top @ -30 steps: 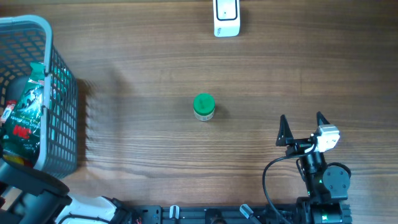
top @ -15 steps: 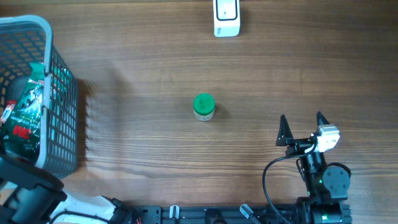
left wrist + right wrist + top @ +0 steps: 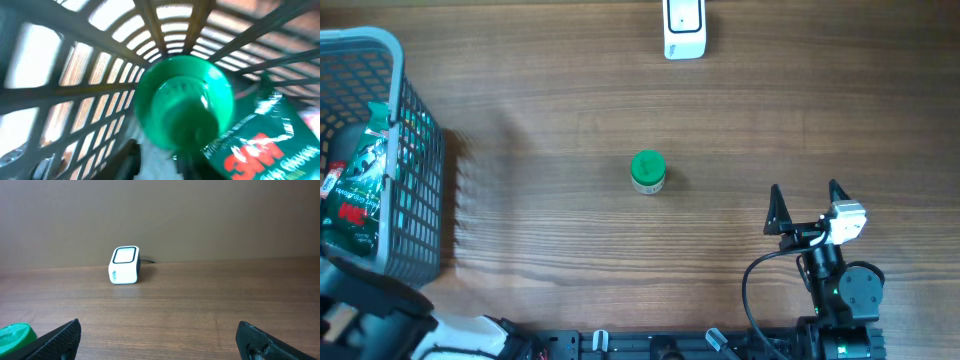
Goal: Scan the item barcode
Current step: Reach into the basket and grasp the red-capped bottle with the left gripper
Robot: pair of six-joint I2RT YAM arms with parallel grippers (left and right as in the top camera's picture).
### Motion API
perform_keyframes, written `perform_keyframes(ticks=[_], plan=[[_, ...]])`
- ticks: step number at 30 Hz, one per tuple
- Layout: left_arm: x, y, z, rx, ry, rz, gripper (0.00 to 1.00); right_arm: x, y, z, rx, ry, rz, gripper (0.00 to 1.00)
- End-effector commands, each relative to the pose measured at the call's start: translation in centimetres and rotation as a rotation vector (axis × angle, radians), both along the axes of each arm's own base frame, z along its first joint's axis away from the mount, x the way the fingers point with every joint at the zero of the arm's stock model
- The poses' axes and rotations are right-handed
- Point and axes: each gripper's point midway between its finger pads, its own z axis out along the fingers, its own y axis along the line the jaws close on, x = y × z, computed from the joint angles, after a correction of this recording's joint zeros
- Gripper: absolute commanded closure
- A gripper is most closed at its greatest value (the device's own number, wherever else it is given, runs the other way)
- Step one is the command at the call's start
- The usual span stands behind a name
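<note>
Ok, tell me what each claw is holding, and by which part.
Right claw: open, nothing held. Left claw: down in the basket by a green round item; the blurred view does not show whether it grips it, or where.

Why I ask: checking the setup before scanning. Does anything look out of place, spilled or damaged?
Nothing looks spilled or damaged. One green-lidded jar stands upright and alone mid-table, apart from the basket at the left that holds other goods. The scanner sits at the far edge.
</note>
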Motion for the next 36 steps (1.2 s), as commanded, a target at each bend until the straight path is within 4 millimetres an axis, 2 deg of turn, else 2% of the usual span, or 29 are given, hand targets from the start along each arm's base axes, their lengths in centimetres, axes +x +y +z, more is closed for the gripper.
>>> perform_keyframes(ticks=[1, 3, 4, 10, 13, 16, 18, 19, 22, 24, 28, 29, 32, 36], plan=[[-0.1, 0.1, 4.3, 0.105, -0.076, -0.006, 0.32, 0.0, -0.1, 0.0, 0.017, -0.001, -0.010, 0.00], [-0.2, 0.1, 4.7, 0.118, -0.079, -0.006, 0.07, 0.0, -0.1, 0.0, 0.017, -0.001, -0.010, 0.00], [-0.2, 0.4, 4.9, 0.131, -0.071, -0.015, 0.01, 0.0, -0.1, 0.0, 0.017, -0.001, -0.010, 0.00], [0.0, 2.0, 5.4, 0.189, -0.089, -0.032, 0.00, 0.0, -0.1, 0.0, 0.017, -0.001, -0.010, 0.00], [-0.8, 2.6, 5.4, 0.197, -0.083, -0.006, 0.00, 0.0, -0.1, 0.0, 0.017, -0.001, -0.010, 0.00], [-1.8, 3.2, 4.2, 0.166, -0.060, 0.025, 0.01, 0.0, -0.1, 0.0, 0.017, -0.001, -0.010, 0.00], [-2.3, 3.5, 2.4, 0.117, -0.030, 0.039, 0.05, 0.0, -0.1, 0.0, 0.017, -0.001, -0.010, 0.00], [-2.3, 3.6, 2.1, 0.108, -0.023, 0.030, 0.07, 0.0, -0.1, 0.0, 0.017, -0.001, -0.010, 0.00], [-2.1, 4.0, 0.8, 0.077, 0.001, 0.003, 0.22, 0.0, -0.1, 0.0, 0.017, -0.001, -0.010, 0.00], [-2.1, 4.0, 0.4, 0.066, 0.007, 0.003, 0.27, 0.0, -0.1, 0.0, 0.017, -0.001, -0.010, 0.00], [-2.1, 4.0, 0.4, 0.065, 0.009, 0.003, 0.53, 0.0, -0.1, 0.0, 0.017, -0.001, -0.010, 0.00], [-2.1, 4.0, 0.4, 0.064, 0.009, 0.003, 0.62, 0.0, -0.1, 0.0, 0.017, -0.001, -0.010, 0.00], [-2.1, 3.9, 0.4, 0.059, 0.011, 0.002, 0.74, 0.0, -0.1, 0.0, 0.017, -0.001, -0.010, 0.00], [-1.6, 3.5, 0.8, 0.064, -0.001, -0.014, 0.76, 0.0, -0.1, 0.0, 0.017, -0.001, -0.010, 0.00]])
